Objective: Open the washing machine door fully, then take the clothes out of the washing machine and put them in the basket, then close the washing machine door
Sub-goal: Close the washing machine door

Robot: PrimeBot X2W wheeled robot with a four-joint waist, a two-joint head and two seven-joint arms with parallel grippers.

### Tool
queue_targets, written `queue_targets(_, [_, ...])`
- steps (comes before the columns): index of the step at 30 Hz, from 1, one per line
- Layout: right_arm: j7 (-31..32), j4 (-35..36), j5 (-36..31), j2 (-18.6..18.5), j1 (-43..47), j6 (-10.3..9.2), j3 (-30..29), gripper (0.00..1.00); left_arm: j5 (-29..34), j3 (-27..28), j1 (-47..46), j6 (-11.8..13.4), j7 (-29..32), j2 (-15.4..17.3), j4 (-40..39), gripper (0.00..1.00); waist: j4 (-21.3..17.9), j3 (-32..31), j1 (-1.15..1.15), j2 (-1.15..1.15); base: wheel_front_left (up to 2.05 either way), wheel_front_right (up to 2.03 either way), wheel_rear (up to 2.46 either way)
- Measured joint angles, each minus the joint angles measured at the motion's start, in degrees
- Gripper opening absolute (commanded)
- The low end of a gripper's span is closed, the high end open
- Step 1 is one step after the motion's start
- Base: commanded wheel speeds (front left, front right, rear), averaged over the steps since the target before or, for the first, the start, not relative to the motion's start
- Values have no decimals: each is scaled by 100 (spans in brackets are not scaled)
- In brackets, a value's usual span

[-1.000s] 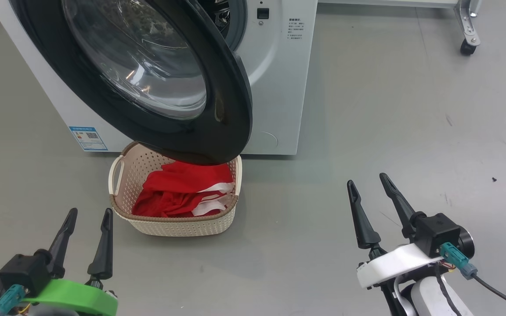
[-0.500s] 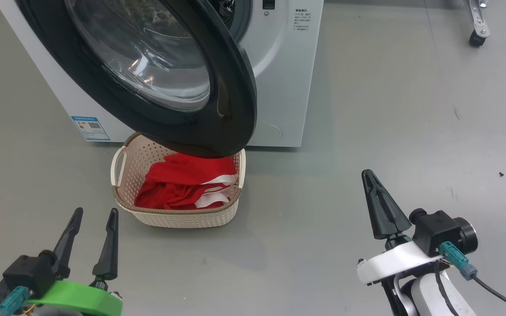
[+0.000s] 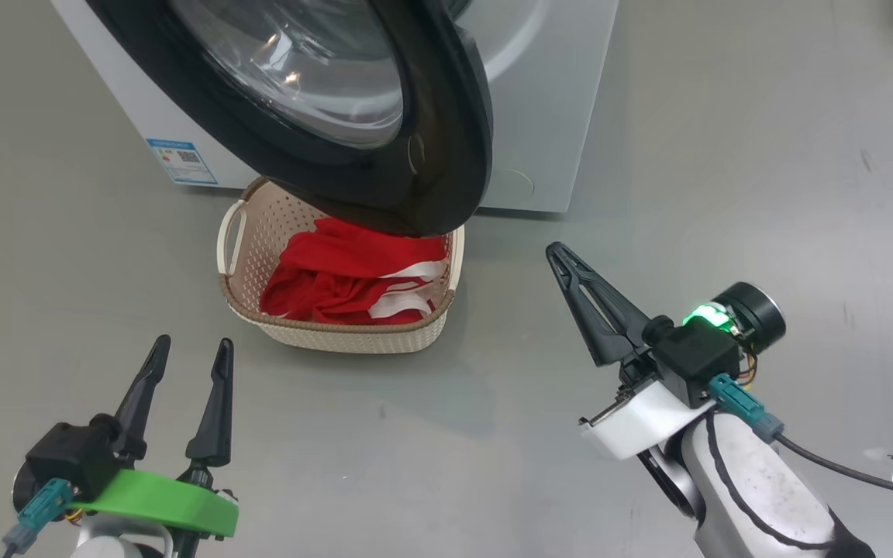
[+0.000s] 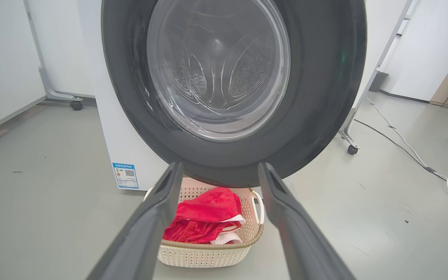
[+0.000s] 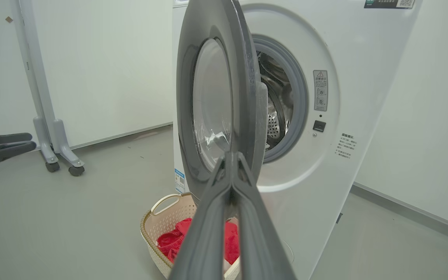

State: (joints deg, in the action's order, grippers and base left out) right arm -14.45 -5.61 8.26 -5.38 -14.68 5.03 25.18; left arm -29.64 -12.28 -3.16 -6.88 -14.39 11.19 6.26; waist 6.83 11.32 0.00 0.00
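**A:** Entry one — door?
**B:** Door (image 3: 338,101) is swung out from the washer (image 3: 547,116) front, its free edge pointing away from the machine. In the right wrist view, the gap behind it shows the grey-ringed mouth and steel drum (image 5: 276,112).

**A:** Basket?
**B:** Basket (image 3: 353,337) sits on the floor (image 3: 725,194) just in front of the washer. The door's lower rim overhangs its back part. The blue label (image 3: 183,161) is low on the washer front, near the basket's handle.

**A:** Clothes?
**B:** Clothes (image 3: 346,279) are red with white trim and lie bunched inside the basket, so in front of the washer and below the door.

**A:** Left gripper?
**B:** Left gripper (image 3: 193,341) has its fingers spread wide with nothing between them. It hangs out in front of the washer, well apart from door and basket. Its wrist view looks straight at the door glass, with the basket below.

**A:** Right gripper?
**B:** Right gripper (image 3: 559,252) has its fingers pressed together tip to tip and grips nothing. It is in front of the washer, on the side of the door's free edge, near the basket but not touching it. In its wrist view the tips line up with the door's edge, while the head view shows bare floor between them. A green light is lit on the wrist.
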Motion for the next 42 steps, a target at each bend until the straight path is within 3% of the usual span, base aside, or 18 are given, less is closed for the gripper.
queue_targets(9, [285,-313,-145,-89,-765,142,350,0,-3,-105,-264,-5,-5,-158,-33,100,350,447,0,0,0,0,0])
queue_targets(26, [558,-948,-169,-307,-2140,196,482,0,-9,-219,-883,-23,-5,-331,-30,100,963,1371,0,0,0,0,0])
queue_targets(42, [463,-1441,-114,-482,-2973,198,237,0,-54,-296,-1206,-24,-5,-352,-31,100,1138,1931,0,0,0,0,0])
